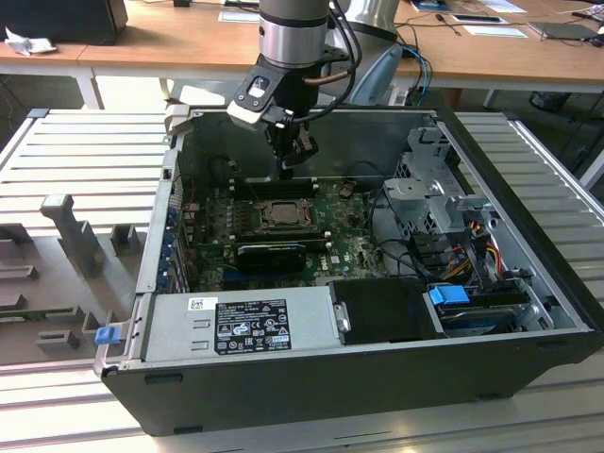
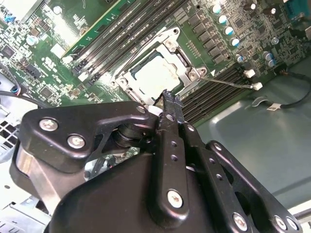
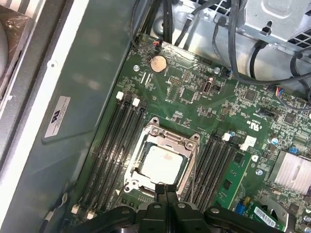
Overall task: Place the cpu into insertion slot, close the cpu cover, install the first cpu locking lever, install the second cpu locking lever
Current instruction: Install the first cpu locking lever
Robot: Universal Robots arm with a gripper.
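Observation:
The cpu (image 3: 162, 162), a pale silvery square, lies flat in the insertion slot (image 1: 265, 209) of the green motherboard (image 3: 194, 104). The silvery cpu cover (image 3: 170, 139) lies down around the chip, which shows through its window. A thin locking lever rod (image 2: 228, 83) sticks out from one socket corner across the black memory slots. My gripper (image 3: 165, 190) hangs just above the socket's edge, shut, with its fingertips (image 2: 171, 99) pressed together and nothing between them. In the exterior view the gripper (image 1: 286, 171) points down a little beyond the far side of the socket.
Long black memory slots (image 3: 114, 145) flank the socket on both sides. The open computer case has a metal drive cage (image 1: 429, 189) and cables (image 1: 472, 250) at the exterior view's right, and a power supply (image 1: 250, 326) at the front. The case's inner wall (image 3: 73, 107) rises close beside the board.

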